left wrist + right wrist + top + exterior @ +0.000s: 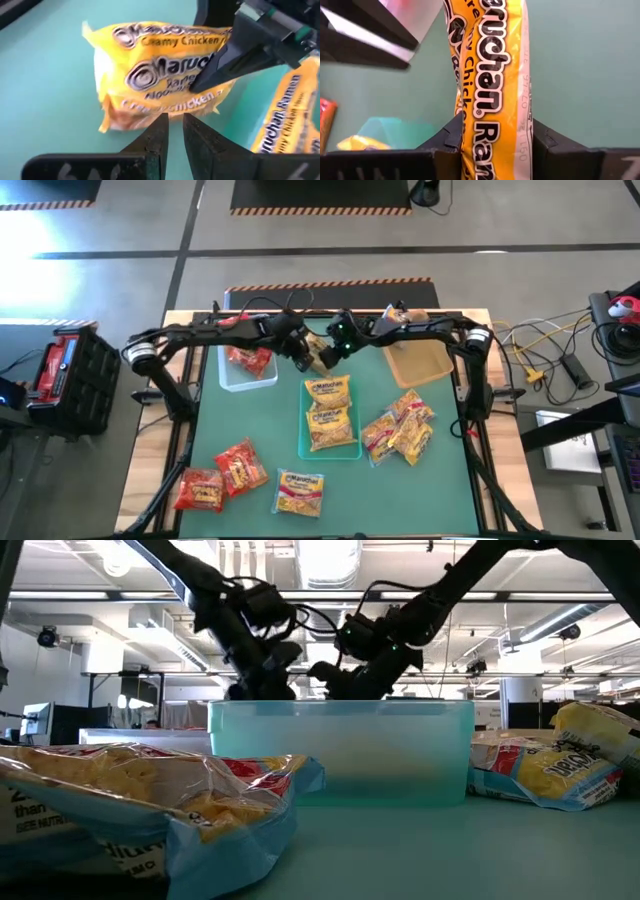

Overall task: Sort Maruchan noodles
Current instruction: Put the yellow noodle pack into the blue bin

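A yellow Creamy Chicken noodle packet [160, 70] hangs in the air between my two grippers, above the table's far middle [323, 356]. My right gripper [495, 142] is shut on it. My left gripper [175, 132] sits just off the packet's edge, fingers almost together with only a slit between them. Yellow packets [329, 412] lie in the teal bin [303, 442], and red ones [248, 360] in the clear bin [232, 380]. Loose red packets [220, 477], a yellow one [300, 491] and a mixed heap [400, 430] lie flat on the mat. My right gripper pinches the yellow packet by one end, one finger [451, 137] on each flat face. The packet stands on edge between them and is lifted clear of the table. Whether my left gripper's fingertips [159, 125] touch the packet's lower edge [150, 112], I cannot tell.
The tan bin [418, 362] sits at the far right under the right arm. The teal bin's wall [340, 755] fills the low view's middle, with a packet [150, 805] close in front. Bare green mat shows along the near edge [440, 500].
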